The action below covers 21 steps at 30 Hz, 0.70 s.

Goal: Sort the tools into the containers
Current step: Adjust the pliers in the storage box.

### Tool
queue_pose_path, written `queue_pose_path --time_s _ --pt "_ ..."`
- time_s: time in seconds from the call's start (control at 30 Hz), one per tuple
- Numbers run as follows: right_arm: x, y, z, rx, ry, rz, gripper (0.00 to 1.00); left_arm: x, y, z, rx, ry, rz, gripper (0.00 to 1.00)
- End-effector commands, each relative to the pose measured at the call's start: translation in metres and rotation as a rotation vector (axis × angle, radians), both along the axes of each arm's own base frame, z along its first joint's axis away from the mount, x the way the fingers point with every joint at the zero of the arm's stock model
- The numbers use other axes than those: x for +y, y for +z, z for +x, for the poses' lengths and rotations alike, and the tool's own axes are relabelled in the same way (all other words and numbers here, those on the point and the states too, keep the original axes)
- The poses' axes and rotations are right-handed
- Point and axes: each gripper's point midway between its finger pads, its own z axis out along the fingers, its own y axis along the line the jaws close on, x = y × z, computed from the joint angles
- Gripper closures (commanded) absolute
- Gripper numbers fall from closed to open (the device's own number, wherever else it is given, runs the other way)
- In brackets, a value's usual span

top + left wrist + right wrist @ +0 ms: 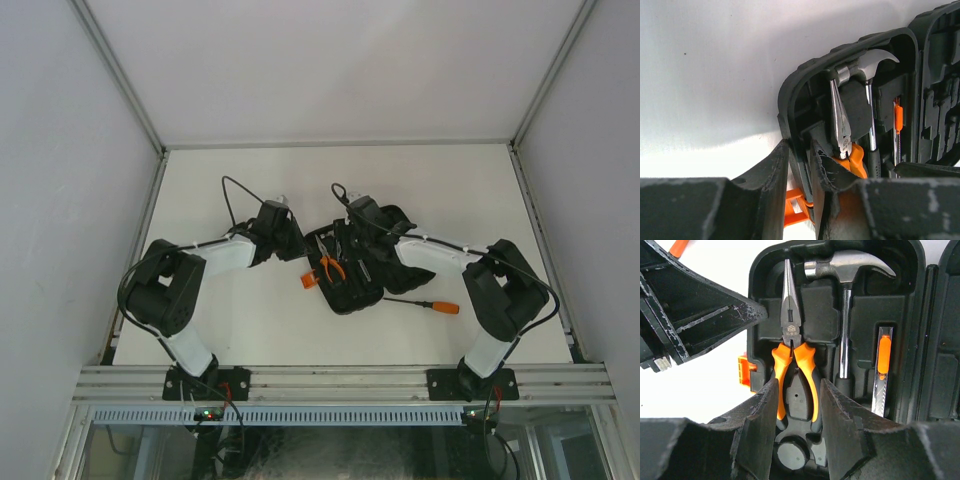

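Black plastic case [350, 292] sits open mid-frame in the top view, with both arms reaching onto it. Left gripper [800, 146] is narrow, clamped across the case's side wall right by the orange latch [795, 210]. That reads as a brace so the shell doesn't skate on the table [250, 325] while the other arm works. Right gripper [799, 385] sits low centre in its own frame, jaws part-way apart, held above the orange handles of the pliers [790, 335]. The pliers lie in their moulded slot, left of centre. The pads don't pinch the handles; can't tell whether they flank them. Hammer [849, 270] is seated beside the pliers, head at the top of the tray. One orange-handled screwdriver [425, 303] lies outside, on the table right of the case, so sorting isn't finished. My guess is it's the next pick.
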Motion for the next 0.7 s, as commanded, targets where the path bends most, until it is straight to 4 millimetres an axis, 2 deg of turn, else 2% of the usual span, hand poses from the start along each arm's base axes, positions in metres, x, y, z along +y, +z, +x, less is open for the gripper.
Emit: queue_pose_path --time_s 0.0,0.33,0.67 --pt "0.013 0.022 0.010 -0.060 -0.004 0.052 0.62 0.003 -0.006 -0.001 0.013 0.005 0.012 0.73" --pt "0.026 0.017 0.002 -0.027 0.057 0.087 0.64 0.002 -0.006 -0.001 0.013 0.001 0.008 0.73" --pt "0.031 0.002 -0.003 0.021 0.086 0.093 0.66 0.002 -0.008 -0.002 0.019 -0.002 0.006 0.73"
